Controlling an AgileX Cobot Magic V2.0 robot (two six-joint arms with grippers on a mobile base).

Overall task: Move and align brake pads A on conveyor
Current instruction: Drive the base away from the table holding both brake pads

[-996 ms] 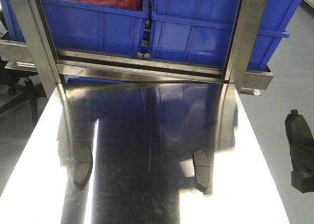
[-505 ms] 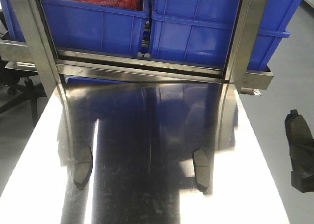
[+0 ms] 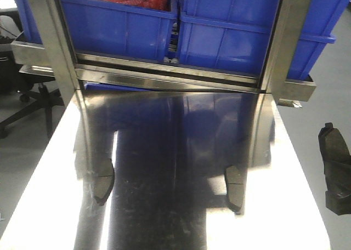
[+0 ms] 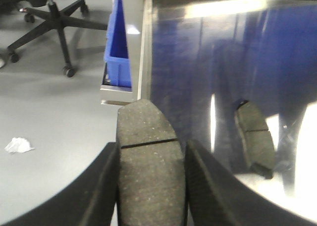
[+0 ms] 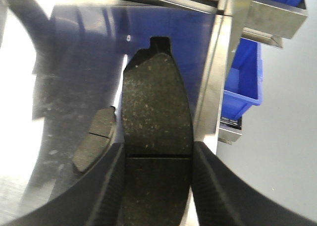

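In the front-facing view, two brake pads lie flat on the near part of the steel table [image 3: 164, 129], well apart. The left brake pad [image 3: 103, 180] and the right brake pad [image 3: 235, 187] both have their long axis running near to far, roughly parallel. Blue bins [image 3: 230, 36] stand on a shelf at the far end. At the right edge, off the table's side, the right-held brake pad [image 3: 330, 144] stands upright out of the right gripper [image 3: 335, 170]. This view shows only part of the grip itself.

The left wrist view shows the left gripper [image 4: 151, 147] clamped on the left-held brake pad [image 4: 146, 122], one finger on each long edge. That pad points away from the wrist, its groove running crosswise, over the grey floor just beside the table's left edge. The left brake pad lies beyond on the steel. An office chair [image 4: 55, 15] and a scrap of white paper [image 4: 17, 145] appear here.

The right wrist view shows the right gripper pinching the right-held brake pad by its long edges. Its notched end points far, over the table's right edge. The right brake pad lies to its left.
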